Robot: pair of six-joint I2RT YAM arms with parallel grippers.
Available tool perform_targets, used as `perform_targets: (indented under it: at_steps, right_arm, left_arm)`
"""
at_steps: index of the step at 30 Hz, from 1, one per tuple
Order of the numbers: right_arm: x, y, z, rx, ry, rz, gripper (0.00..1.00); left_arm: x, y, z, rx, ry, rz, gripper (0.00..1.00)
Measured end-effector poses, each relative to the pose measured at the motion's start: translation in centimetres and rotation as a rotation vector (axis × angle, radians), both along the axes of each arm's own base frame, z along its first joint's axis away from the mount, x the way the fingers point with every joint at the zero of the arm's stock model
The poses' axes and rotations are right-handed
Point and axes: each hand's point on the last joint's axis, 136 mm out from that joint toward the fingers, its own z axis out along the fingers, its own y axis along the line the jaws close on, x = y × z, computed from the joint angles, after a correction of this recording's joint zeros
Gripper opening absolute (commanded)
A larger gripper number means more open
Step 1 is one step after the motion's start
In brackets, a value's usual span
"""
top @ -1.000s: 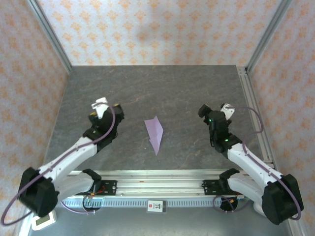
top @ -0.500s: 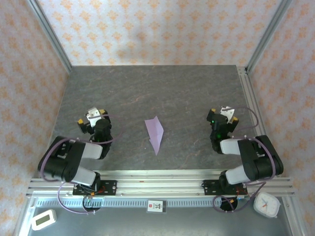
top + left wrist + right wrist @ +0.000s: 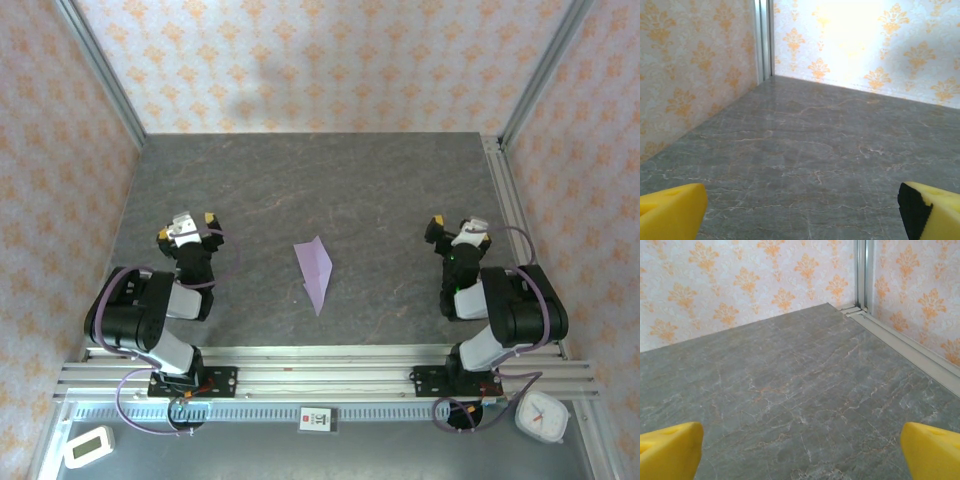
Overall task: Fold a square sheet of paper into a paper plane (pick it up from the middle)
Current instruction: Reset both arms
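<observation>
**Edges and clearance.** The dark grey marbled tabletop (image 3: 380, 190) is bounded at 9, 12 and 3 o'clock by walls papered in a cream-and-orange damask pattern (image 3: 320, 60). Silver aluminium corner posts (image 3: 100, 65) stand at 11 and 1 o'clock. A silver metal strip (image 3: 510, 210) runs along the 3 o'clock edge, and the silver mounting rail (image 3: 320, 365) closes the 6 o'clock edge. The far half of the surface, toward 12 o'clock, is open floor in the overhead view and both wrist views.

**Task item.** The slim pale lilac paper plane (image 3: 316, 272) lies flat near the middle of the table, slightly toward 6 o'clock, with its narrow tip pointing to 6 o'clock. It is touched by neither arm.

**Grippers.** The left gripper (image 3: 188, 226) sits at 9 o'clock of the plane, well apart from it. Its yellow fingertips (image 3: 670, 212) are spread to the frame edges of its wrist view and have hold of nothing. The right gripper (image 3: 458, 230) sits at 3 o'clock of the plane, equally distant. Its yellow fingertips (image 3: 932, 452) are likewise spread wide with only bare tabletop between them. Both arms are folded compactly over their bases.

**Markings.** A small white label with a red mark (image 3: 315, 418) sits on the rail at 6 o'clock, its writing too small to read. A white round-faced clock (image 3: 541, 416) lies at 5 o'clock and a small white display unit (image 3: 88, 447) at 7 o'clock, neither legible.
</observation>
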Motion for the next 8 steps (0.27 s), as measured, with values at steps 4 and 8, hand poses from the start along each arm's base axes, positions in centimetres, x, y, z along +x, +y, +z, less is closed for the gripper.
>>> perform_targets:
  at_steps: [4,8]
  right_arm:
    - [0.19,0.55,0.11,0.004,-0.004,0.032,1.00]
    - [0.26,0.77,0.16,0.005,-0.006,0.045,1.00]
  left_arm:
    - [0.12,-0.25,0.16,-0.002,-0.008,-0.016,1.00]
    - [0.08,-0.31,0.26,-0.002,-0.015,-0.020,1.00]
